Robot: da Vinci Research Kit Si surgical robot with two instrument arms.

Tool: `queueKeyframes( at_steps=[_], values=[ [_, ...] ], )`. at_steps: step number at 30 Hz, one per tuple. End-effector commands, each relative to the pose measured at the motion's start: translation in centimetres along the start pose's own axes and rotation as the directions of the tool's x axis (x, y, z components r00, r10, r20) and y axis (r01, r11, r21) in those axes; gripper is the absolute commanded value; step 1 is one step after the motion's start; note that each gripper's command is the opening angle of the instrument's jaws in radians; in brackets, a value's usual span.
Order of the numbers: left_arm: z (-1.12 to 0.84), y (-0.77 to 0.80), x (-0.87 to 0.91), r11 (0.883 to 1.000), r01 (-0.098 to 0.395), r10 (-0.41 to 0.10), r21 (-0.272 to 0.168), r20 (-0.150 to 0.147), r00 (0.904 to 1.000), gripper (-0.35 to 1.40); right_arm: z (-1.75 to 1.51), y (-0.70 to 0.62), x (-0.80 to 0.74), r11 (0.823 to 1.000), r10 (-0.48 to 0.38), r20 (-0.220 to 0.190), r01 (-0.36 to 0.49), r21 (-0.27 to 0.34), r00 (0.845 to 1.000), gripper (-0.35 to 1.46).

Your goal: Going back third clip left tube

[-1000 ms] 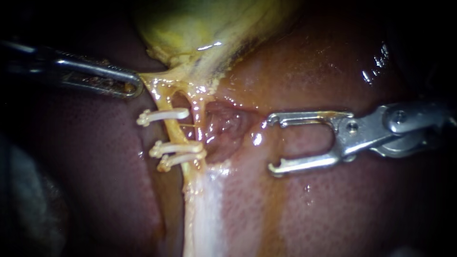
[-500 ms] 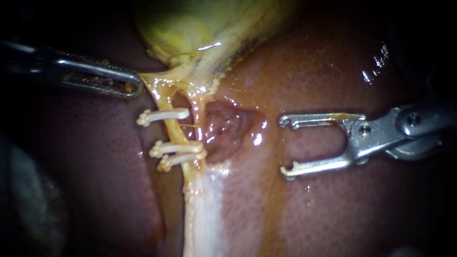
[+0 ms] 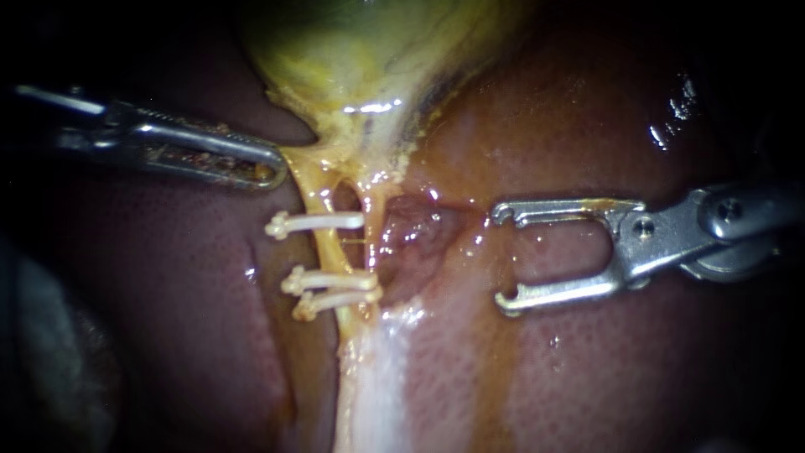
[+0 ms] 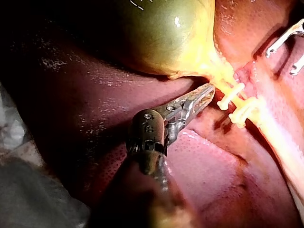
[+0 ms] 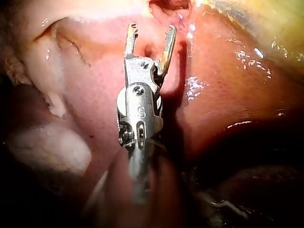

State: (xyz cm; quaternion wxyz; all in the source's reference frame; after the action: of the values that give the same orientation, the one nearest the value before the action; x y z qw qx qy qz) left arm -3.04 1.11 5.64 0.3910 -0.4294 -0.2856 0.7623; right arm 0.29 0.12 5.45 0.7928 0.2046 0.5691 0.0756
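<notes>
Now my right instrument (image 3: 499, 256) hangs over the liver (image 3: 587, 369), jaws apart and empty. The left tube (image 3: 329, 252) with its three clips (image 3: 331, 279) lies straight ahead of their opening, running crosswise to my shaft. My left instrument (image 3: 270, 172) is nearer, jaws clamped on the gallbladder (image 3: 352, 75) neck.

Three clips (image 3: 331, 279) cross the left tube (image 3: 324, 248); the right instrument (image 3: 499, 257) gapes open near them, over the liver (image 3: 587, 377); the left instrument (image 3: 272, 172) grips the gallbladder (image 3: 352, 67).

Endo close-up, L wrist cam shares clips (image 3: 331, 280)
</notes>
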Motion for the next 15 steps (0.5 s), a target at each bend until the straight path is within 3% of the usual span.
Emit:
queueKeyframes(
  at_steps=[1, 15],
  values=[
    [0.03, 0.0, -0.01, 1.0, -0.001, 0.001, -0.001, 0.001, 1.0, -0.35, 0.0, 0.0, 0.0, 1.0, 0.0, 0.0, 0.0, 0.0, 1.0, 0.49],
    [0.13, -0.03, -0.06, 1.0, -0.005, 0.005, -0.005, 0.003, 1.0, -0.35, -0.01, 0.0, -0.01, 1.0, 0.0, 0.0, 0.0, 0.0, 1.0, 0.49]
  ],
)
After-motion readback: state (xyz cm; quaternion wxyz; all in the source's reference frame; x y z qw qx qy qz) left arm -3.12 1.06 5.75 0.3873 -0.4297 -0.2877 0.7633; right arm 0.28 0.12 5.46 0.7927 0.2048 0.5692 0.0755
